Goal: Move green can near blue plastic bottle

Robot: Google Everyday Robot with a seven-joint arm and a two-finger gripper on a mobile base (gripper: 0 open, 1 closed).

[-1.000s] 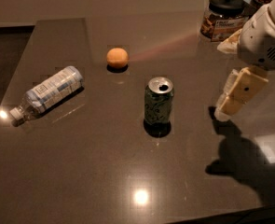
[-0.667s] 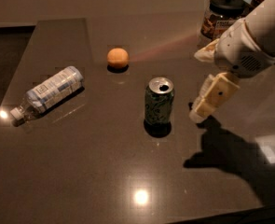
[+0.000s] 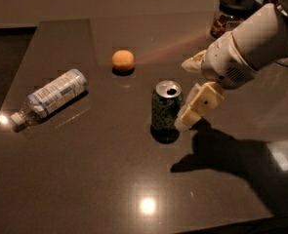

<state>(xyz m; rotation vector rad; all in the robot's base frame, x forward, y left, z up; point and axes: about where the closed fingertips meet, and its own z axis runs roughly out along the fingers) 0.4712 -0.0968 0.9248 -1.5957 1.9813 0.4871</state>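
The green can [image 3: 164,108] stands upright near the middle of the dark table, its silver top and pull-tab opening facing up. The blue plastic bottle [image 3: 53,95] lies on its side at the left, white cap pointing toward the front-left. My gripper [image 3: 185,95] comes in from the right, just beside the can's right side. It is open: one cream finger [image 3: 200,105] lies against the can's right flank and the other [image 3: 193,63] sits farther back. It holds nothing.
An orange ball [image 3: 123,60] sits behind the can, toward the left. A dark-lidded glass jar [image 3: 232,14] stands at the back right. The table's left edge [image 3: 16,82] runs close to the bottle. The arm's shadow falls front right.
My gripper has moved left and a little forward, from well right of the can to right beside it. The can, bottle and ball have not moved.
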